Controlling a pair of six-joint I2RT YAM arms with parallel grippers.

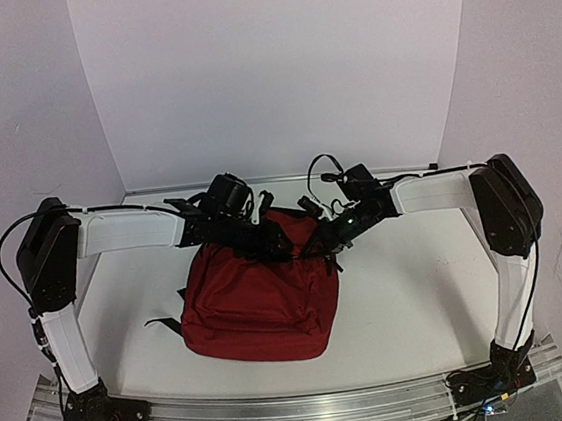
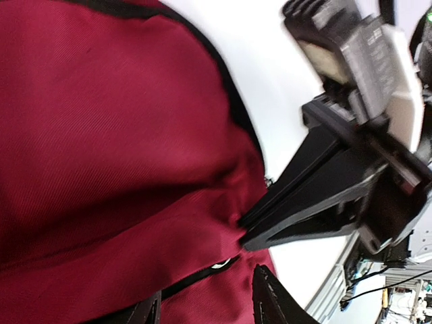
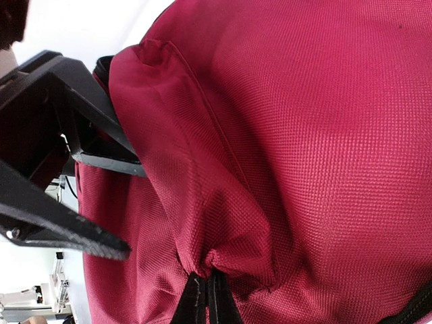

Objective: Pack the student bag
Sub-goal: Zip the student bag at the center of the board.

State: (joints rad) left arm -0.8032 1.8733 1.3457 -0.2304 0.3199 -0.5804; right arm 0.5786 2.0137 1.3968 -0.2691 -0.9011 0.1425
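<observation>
Packing seemed barely begun: the student bag (image 1: 261, 308) lay on the bench (image 1: 410, 287), the right tool (image 3: 206, 293) clamped on its fabric, the left tool (image 2: 206, 300) stood open, and no items showed.

A white desk (image 1: 410, 287) is shown, edged at the near side by a metal rail (image 1: 302, 409). A dark red student bag (image 1: 261, 308) is laid near its middle, a black strap (image 1: 162, 325) trailing onto the surface at its left.
</observation>
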